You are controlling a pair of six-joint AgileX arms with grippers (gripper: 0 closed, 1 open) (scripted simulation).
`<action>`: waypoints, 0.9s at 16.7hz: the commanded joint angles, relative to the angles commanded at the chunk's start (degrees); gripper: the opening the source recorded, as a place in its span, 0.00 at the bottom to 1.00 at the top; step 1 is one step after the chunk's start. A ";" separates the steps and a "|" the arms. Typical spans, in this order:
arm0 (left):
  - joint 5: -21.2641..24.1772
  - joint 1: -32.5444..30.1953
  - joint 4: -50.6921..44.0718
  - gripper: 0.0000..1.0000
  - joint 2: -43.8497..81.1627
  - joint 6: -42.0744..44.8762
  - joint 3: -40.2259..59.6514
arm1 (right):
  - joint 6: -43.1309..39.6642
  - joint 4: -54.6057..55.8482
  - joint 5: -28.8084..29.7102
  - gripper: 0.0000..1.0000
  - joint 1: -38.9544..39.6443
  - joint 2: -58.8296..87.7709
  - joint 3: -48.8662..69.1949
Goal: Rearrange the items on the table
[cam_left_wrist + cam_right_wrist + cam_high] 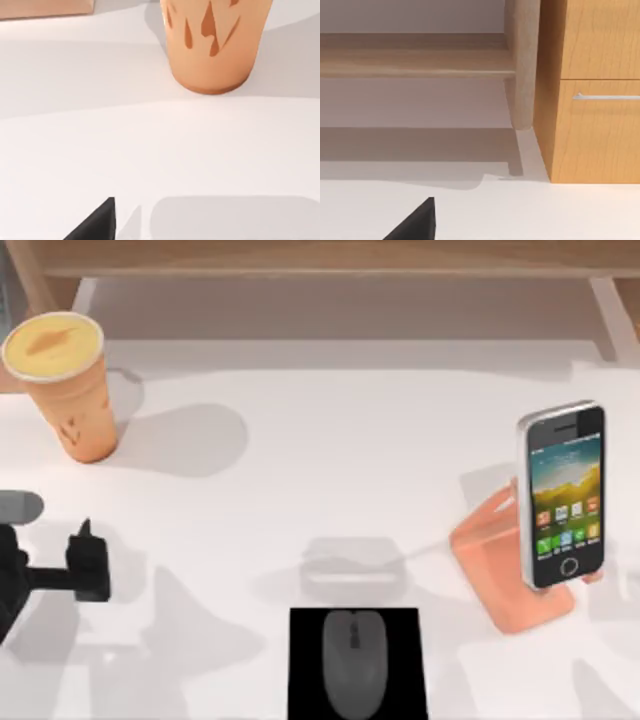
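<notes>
Cup (70,390), smartphone (563,497) and computer mouse (353,663) are the items to be rearranged, and judging from how they lie, most of the job looks done. My left gripper (88,565) hangs over the left part of the table (300,460), empty, its dark fingers spread apart. The orange cup stands upright just beyond it, toward the table's far left corner, apart from the fingers. In the left wrist view the cup's (215,45) tapered base sits flat on the white top, with darker orange flame-like marks on its wall; from above, its yellow lid is round and closed.

Farther out, the dark grey mouse lies centred on a flat black pad (305,670) at the near edge. On the right, the silver-edged phone leans, screen showing colourful icons, on a salmon-orange stand (490,560).

With the mouse and phone seemingly in place, I judge the step in hand to be the left arm reaching for the cup; the next move calls only for bringing its gripper to the cup's side to take it. My right arm is parked off the table's right side; whether its gripper is open I cannot tell.
</notes>
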 joint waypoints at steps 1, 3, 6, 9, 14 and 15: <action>0.09 -0.10 3.80 1.00 6.00 -0.26 1.53 | 0.00 0.00 0.00 1.00 0.00 0.00 0.00; 0.33 -0.17 11.36 1.00 16.68 -0.85 5.12 | 0.00 0.00 0.00 1.00 0.00 0.00 0.00; 0.78 0.00 22.16 1.00 28.69 -1.76 11.49 | 0.00 0.00 0.00 1.00 0.00 0.00 0.00; 1.18 0.36 31.10 1.00 35.78 -2.45 17.72 | 0.00 0.00 0.00 1.00 0.00 0.00 0.00; 1.43 0.82 36.74 1.00 39.33 -2.83 22.31 | 0.00 0.00 0.00 1.00 0.00 0.00 0.00; 1.43 0.82 36.74 1.00 39.33 -2.83 22.31 | 0.00 0.00 0.00 1.00 0.00 0.00 0.00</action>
